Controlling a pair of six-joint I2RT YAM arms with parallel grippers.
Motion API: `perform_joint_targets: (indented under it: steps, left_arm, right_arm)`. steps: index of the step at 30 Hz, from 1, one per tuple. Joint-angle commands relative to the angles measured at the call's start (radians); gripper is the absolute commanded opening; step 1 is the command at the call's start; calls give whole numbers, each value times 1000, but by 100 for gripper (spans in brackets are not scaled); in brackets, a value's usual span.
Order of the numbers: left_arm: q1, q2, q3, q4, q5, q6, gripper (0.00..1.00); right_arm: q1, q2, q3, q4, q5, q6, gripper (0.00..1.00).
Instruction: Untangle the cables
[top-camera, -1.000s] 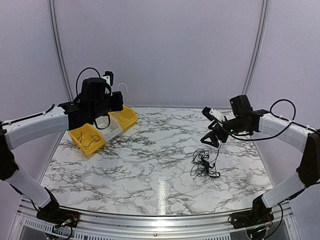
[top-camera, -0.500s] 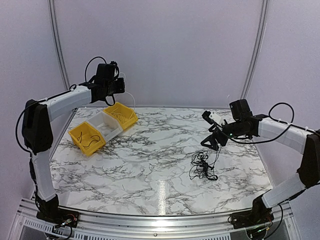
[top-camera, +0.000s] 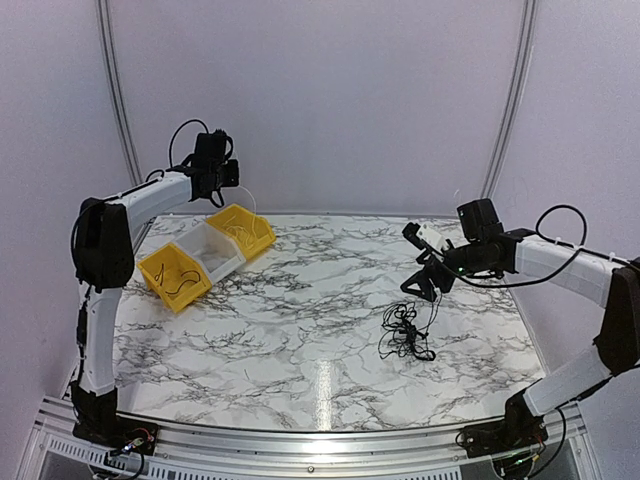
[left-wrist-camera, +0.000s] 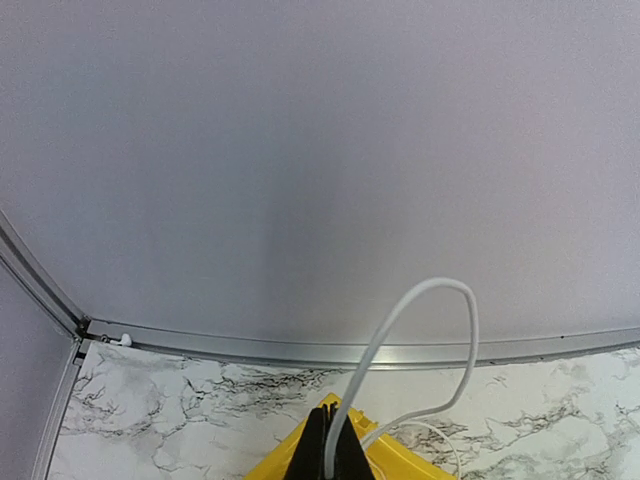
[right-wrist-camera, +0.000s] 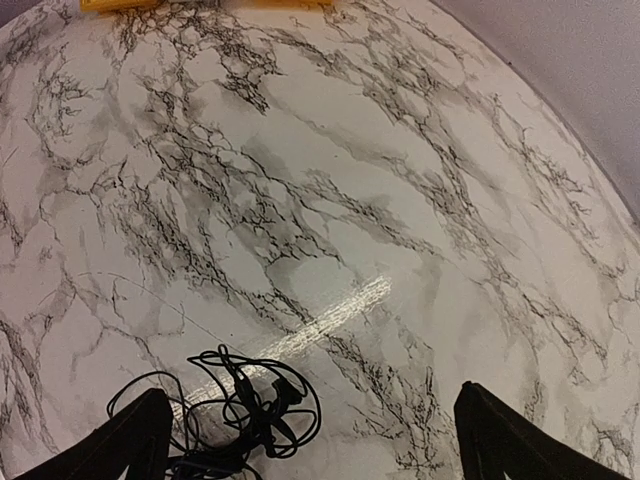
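The cables (top-camera: 405, 332) lie as a loose clump of thin black looping wires on the marble table, right of centre. My right gripper (top-camera: 424, 282) hovers just above and behind the clump, open, with nothing between its fingers. In the right wrist view the clump (right-wrist-camera: 235, 415) sits near the left fingertip (right-wrist-camera: 135, 440) of the right gripper (right-wrist-camera: 310, 445). My left gripper (top-camera: 231, 177) is raised near the back wall. It is shut on a thin white cable (left-wrist-camera: 430, 290) that arcs up from the left gripper (left-wrist-camera: 335, 445) and trails down toward a yellow bin (left-wrist-camera: 410, 462).
Three small bins stand in a diagonal row at the back left: a yellow bin (top-camera: 176, 276) with a dark wire in it, a white bin (top-camera: 212, 251) and a yellow bin (top-camera: 246, 229) under the white cable. A metal rail (left-wrist-camera: 300, 350) borders the table's rear.
The left arm has swung down and back from over the bins toward the rear wall, still shut on the white cable. The right gripper has stayed near the black clump.
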Motion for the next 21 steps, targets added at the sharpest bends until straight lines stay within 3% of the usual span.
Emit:
perform_joint_targets:
  steps: [1,10,21]
  left_arm:
    - [25,15,3,-14,-21,29,0]
    - [27,14,-91,-13,32,20,0]
    - [-10,97,-87,-16,176,-35,0]
  right_arm:
    - [16,16,9,12,16,-14,98]
    - [34,35,11,10,30,-19,98]
    - [53,50,13,6,42,-26,99]
